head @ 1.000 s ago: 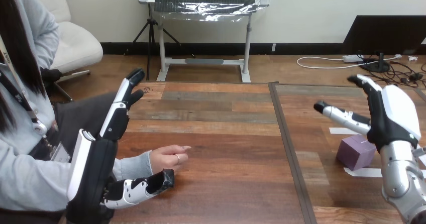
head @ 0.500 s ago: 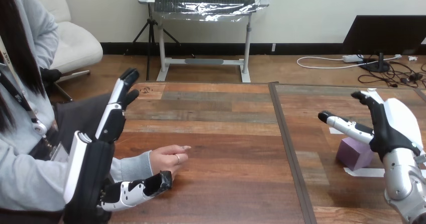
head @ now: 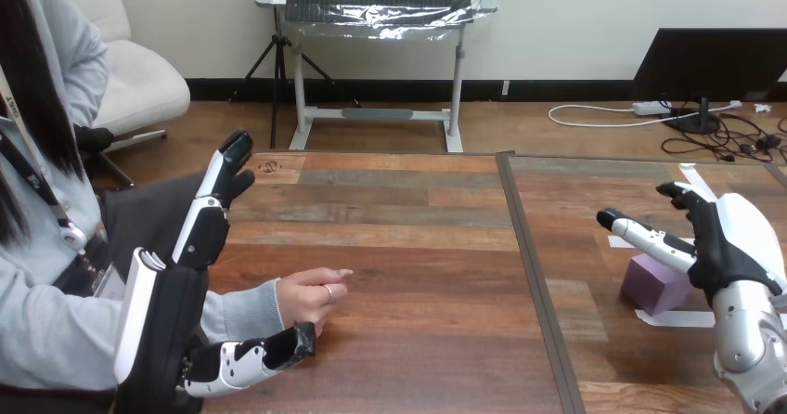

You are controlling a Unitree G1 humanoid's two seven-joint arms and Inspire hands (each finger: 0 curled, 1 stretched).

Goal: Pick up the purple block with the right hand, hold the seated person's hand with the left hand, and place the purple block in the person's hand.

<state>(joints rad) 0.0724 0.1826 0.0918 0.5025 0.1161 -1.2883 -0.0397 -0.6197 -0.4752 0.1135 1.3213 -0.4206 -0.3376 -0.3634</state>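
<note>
Purple block (head: pixel 652 284): seen flat on the table (head: pixel 418 238), toward 4 o'clock of the view. White tape strips (head: pixel 682 318) are laid just beside it at its 5 o'clock.
R hand (head: pixel 728 242): held over the block, at its 2 o'clock. Fingers are kept straight & spread, nothing grasped. Thumb is stretched toward 10 o'clock above the block's top. Contact w/ the block can't be told.
L hand (head: pixel 176 303): raised at 8 o'clock of the view, released. Fingers are pointed to 1 o'clock. Thumb is laid out toward 3 o'clock, well above the table.
Person's hand (head: pixel 314 293): rested on the table at the L hand's 3 o'clock, its fingers pointed to 3 o'clock. It isn't clasped by the L hand. The thumb tip is seen just at its 6 o'clock; touch can't be told.
</note>
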